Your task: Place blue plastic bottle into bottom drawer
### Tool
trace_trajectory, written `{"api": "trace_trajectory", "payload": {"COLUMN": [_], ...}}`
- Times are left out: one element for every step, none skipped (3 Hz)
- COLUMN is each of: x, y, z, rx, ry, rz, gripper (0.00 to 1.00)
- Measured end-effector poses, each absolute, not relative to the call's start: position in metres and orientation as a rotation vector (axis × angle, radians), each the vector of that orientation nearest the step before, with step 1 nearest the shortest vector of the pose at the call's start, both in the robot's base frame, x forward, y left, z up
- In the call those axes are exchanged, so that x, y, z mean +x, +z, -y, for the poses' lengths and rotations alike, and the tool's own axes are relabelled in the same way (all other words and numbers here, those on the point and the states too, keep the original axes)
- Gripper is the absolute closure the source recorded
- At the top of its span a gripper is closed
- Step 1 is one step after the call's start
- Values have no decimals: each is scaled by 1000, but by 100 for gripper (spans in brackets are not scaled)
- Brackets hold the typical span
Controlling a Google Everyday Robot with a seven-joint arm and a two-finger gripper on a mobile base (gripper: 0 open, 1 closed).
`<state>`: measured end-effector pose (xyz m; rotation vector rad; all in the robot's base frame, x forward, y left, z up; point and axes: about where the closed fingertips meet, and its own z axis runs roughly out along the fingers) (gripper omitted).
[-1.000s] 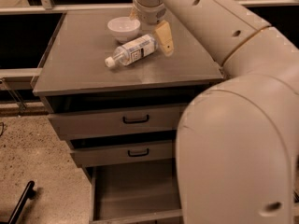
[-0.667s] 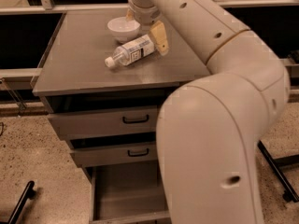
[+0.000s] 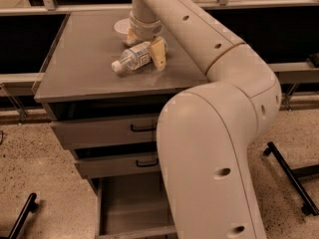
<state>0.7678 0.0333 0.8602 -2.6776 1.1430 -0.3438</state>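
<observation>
The blue plastic bottle (image 3: 131, 58) lies on its side on the grey cabinet top (image 3: 79, 73), white cap pointing front-left. My gripper (image 3: 145, 46) is down over the bottle's base end, open, with one yellowish finger (image 3: 158, 54) on its right side and the other finger (image 3: 132, 36) on its far side. I cannot tell whether the fingers touch the bottle. The bottom drawer (image 3: 107, 218) is pulled out below, its grey floor bare, partly hidden by my arm.
A white bowl (image 3: 121, 26) stands just behind the gripper. Two upper grey drawers with black handles (image 3: 99, 132) (image 3: 114, 166) are slightly ajar. My large arm (image 3: 209, 148) covers the cabinet's right side. Black stand legs lie on the floor at right (image 3: 289, 176) and left (image 3: 20, 217).
The gripper has come down onto the bottle's base end, so that a finger now stands on either side. The bottle lies where it was.
</observation>
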Motion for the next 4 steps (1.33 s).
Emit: {"api": "trace_trajectory", "payload": {"x": [764, 764, 749, 720], "y": [846, 848, 876, 905], "z": [-42, -42, -40, -26], "rx": [-2684, -2684, -2514, -2359], "ry": [-259, -259, -178, -129], "rz": [-1127, -1127, -1156, -1303], "gripper": [49, 72, 95, 100]}}
